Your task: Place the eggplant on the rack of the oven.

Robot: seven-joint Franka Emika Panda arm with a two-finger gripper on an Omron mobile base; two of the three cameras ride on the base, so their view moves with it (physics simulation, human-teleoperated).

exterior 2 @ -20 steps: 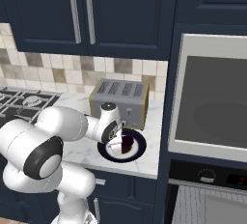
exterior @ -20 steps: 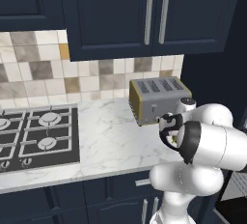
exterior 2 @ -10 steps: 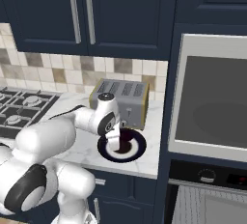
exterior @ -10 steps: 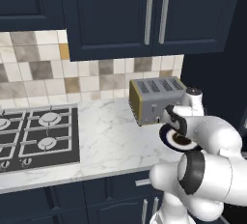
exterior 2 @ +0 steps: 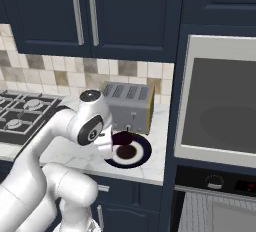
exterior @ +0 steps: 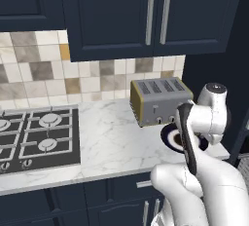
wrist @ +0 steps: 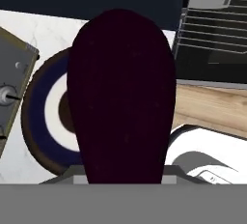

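eggplant lifted, transfer to oven rack pending

the gripper (exterior 2: 112, 143) has its fingers closed around the eggplant (wrist: 120, 92); in the hand view the finger tips show on either side of the dark maroon body. in the right base view the eggplant (exterior 2: 121, 137) hangs just above the plate (exterior 2: 142, 153), apart from its brown centre. the plate sits on the marble counter (exterior: 112, 142), just in front of the toaster (exterior 2: 129, 107) and near the counter's right end.

judged step: carry phase, the pick being complete. the oven (exterior 2: 220, 208) stands to the right of the counter and lower down, and its rack (wrist: 212, 30) shows as grey wires at the upper right of the hand view.

next move calls for swinging the arm right and down, clearing the counter edge, then bringing the eggplant level over the rack wires before release.
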